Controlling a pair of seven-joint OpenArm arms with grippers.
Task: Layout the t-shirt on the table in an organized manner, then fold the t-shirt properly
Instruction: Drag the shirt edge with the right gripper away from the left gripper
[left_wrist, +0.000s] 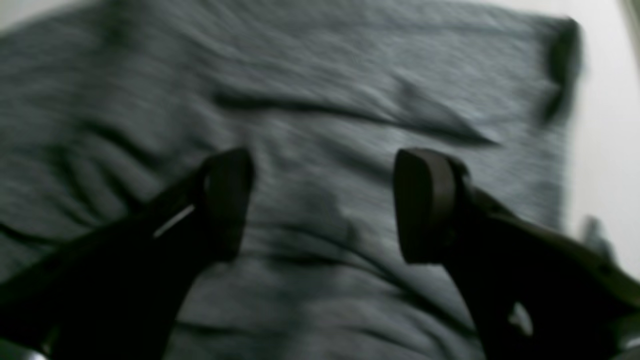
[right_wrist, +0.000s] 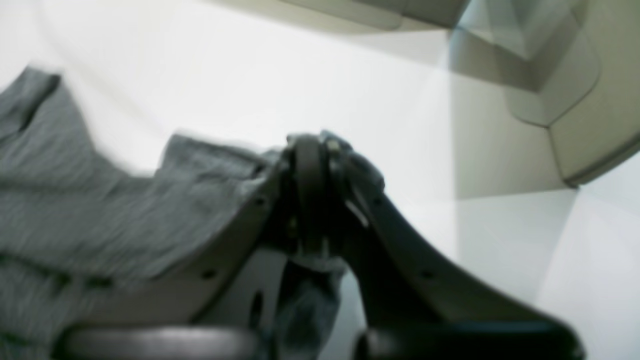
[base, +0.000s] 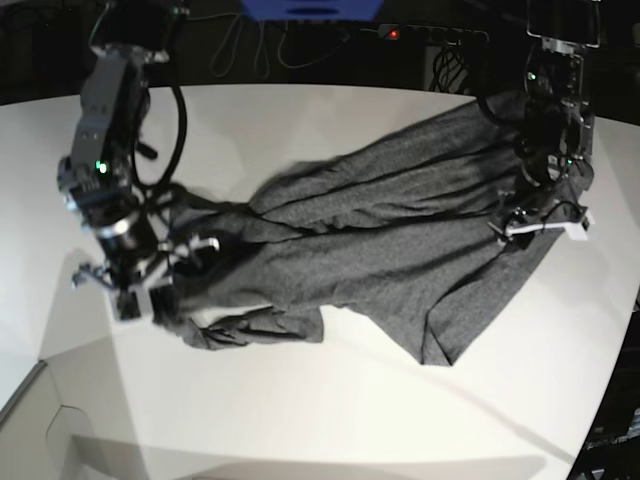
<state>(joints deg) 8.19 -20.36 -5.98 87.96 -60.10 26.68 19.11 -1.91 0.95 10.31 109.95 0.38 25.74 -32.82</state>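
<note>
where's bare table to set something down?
Bare: the wide white matte tabletop strip between the wrinkled dark grey knit t-shirt and the near edge, plus the band behind the shirt. Crowded: both shirt ends, at the shut right tool and open left tool.

Support surface: wide, smooth, matte white table (base: 330, 420) with a curved far edge against a dark background. Bare white surface shows on all sides of the cloth in the base view.

Lying directly on it: one large, heathered dark grey knit t-shirt (base: 370, 250), plain, no print. It is spread diagonally from the table's left-centre toward the far right edge, heavily wrinkled, with long creases running along its length. One end near the left is bunched and partly lifted off the surface. Wrist views are blurred; fabric folds visible, no finer detail.
</note>
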